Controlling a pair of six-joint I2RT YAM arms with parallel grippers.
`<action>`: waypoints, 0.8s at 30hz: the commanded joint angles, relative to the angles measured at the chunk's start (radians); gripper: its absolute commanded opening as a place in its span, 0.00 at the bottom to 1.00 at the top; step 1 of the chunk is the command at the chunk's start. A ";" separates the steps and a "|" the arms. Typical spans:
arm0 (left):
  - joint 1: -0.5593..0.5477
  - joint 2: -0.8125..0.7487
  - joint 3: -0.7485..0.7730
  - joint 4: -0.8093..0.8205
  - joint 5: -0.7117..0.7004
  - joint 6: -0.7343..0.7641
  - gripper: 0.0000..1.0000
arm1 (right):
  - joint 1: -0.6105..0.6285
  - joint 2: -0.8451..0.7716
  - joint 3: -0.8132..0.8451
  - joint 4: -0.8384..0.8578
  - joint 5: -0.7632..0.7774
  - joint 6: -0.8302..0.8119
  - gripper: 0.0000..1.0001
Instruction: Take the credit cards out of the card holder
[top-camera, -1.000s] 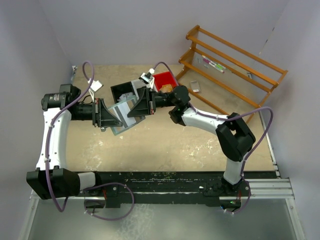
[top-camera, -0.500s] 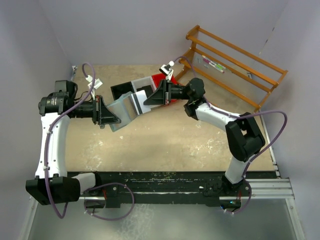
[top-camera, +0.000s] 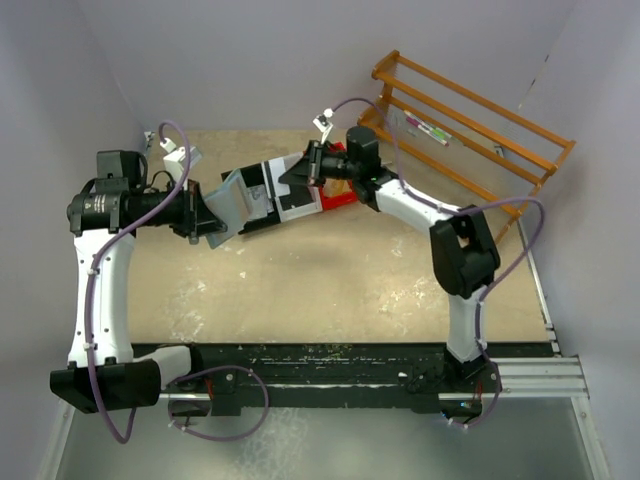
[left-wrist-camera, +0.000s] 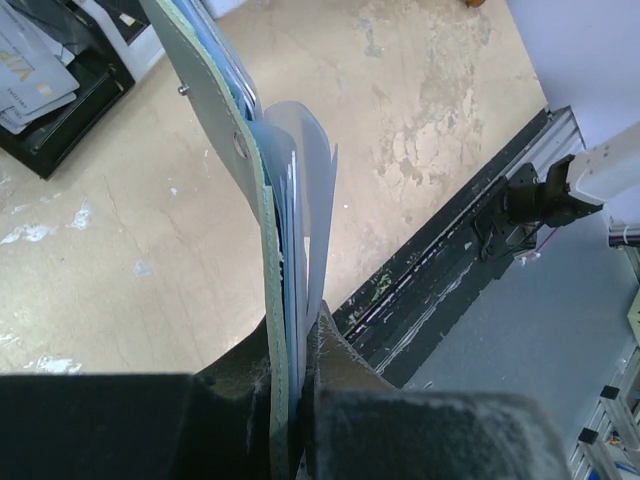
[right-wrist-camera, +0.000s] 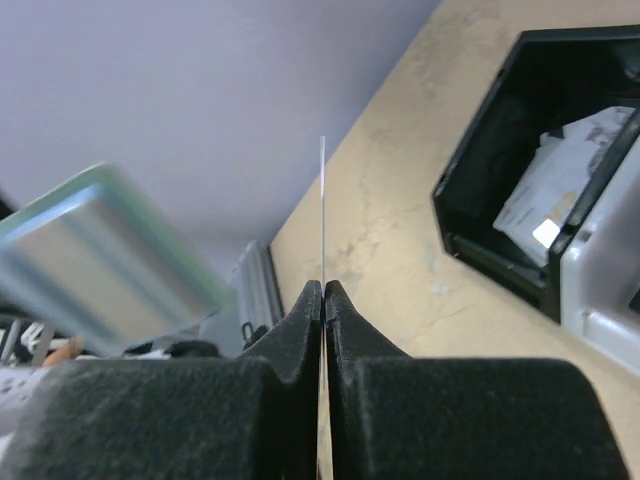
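Nearest the lens, the left gripper (left-wrist-camera: 297, 345) has its matte black padded fingers clamped tight on the lower edge of the pale mint-green folding card holder (left-wrist-camera: 215, 130). The holder stands edge-on at centre frame, with a metal snap stud on its cover and its clear plastic pocket pages (left-wrist-camera: 312, 210) fanning out. The right gripper (right-wrist-camera: 323, 295) is pinched fully closed on one thin white credit card (right-wrist-camera: 322, 200), also edge-on. Beyond, at upper right, a black plastic bin (right-wrist-camera: 478, 130) holds loose pale cards (right-wrist-camera: 558, 192); their print is unreadable.
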 joint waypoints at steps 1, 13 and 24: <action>0.001 -0.019 0.058 0.000 0.089 0.015 0.00 | 0.051 0.138 0.162 -0.118 0.108 -0.101 0.00; 0.001 -0.018 0.060 -0.115 0.248 0.099 0.00 | 0.119 0.498 0.511 -0.092 0.176 -0.062 0.00; 0.001 -0.020 0.071 -0.157 0.322 0.132 0.00 | 0.133 0.513 0.533 -0.099 0.298 -0.121 0.34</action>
